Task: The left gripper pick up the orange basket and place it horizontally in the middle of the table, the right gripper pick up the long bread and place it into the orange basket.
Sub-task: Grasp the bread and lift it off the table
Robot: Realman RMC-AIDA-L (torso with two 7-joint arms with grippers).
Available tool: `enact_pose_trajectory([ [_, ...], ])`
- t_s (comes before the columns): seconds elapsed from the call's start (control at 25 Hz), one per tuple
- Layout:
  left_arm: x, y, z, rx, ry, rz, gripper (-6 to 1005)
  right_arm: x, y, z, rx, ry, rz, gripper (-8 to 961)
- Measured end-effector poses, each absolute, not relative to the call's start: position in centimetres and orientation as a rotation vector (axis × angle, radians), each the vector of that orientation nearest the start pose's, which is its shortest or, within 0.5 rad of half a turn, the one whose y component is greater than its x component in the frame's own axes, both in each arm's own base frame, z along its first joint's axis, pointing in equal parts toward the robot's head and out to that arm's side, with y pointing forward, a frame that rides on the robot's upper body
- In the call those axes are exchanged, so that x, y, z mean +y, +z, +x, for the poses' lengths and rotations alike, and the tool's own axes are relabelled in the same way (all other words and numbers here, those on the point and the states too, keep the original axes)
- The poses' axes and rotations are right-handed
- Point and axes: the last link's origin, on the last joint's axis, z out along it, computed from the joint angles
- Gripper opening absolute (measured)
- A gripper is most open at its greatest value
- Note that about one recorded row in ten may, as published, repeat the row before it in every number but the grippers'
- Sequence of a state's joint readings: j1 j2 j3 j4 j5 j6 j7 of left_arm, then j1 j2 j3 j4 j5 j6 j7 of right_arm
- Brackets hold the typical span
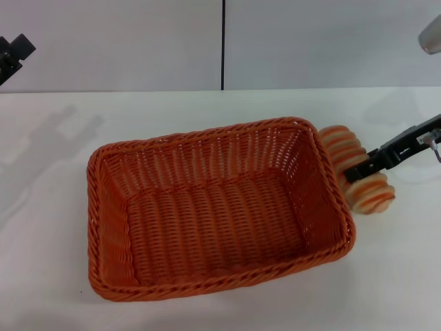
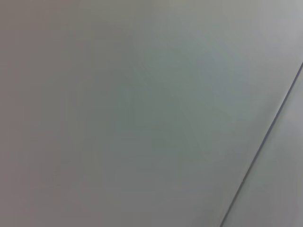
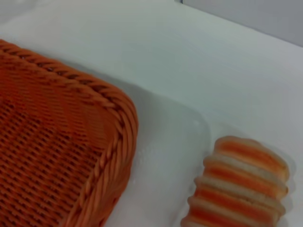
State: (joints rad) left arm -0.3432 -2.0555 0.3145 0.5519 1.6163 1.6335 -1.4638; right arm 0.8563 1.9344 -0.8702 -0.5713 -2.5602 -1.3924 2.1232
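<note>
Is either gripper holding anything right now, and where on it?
The right gripper straddles the long bread mid-length; whether it grips cannot be told. The left gripper holds nothing.

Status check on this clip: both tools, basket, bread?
Left tool parked up at far left, off the work. Right tool across the long bread, grip unconfirmed. Orange basket mid-table, empty; bread outside, beside its right rim. Nothing in the way.

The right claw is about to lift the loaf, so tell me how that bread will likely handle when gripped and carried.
The long bread is rounded and ridged, so it probably grips well across the ridges but could roll if nudged sideways. It looks small and likely light. The right gripper sits across its middle, beside the orange basket, which should keep it level.
</note>
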Motion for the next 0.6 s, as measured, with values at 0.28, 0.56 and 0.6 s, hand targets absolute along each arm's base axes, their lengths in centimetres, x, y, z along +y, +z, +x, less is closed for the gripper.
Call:
enact_pose_trajectory([
  [0.28,29.42,8.24,-32.55,-0.911,-1.289,-1.93,813,40.4,1.85,25.16,1.145,-0.269,-2.652,762],
  [0.56,29.42,8.22,-32.56,-0.906,-1.287,-1.93,813,40.42,1.84,25.19,1.13,-0.279,-2.655,529],
  [0.6,29.42,8.23,-32.57,-0.906,-1.287,-1.93,813,40.42,1.77,25.14,1.121,-0.286,-2.658,518],
])
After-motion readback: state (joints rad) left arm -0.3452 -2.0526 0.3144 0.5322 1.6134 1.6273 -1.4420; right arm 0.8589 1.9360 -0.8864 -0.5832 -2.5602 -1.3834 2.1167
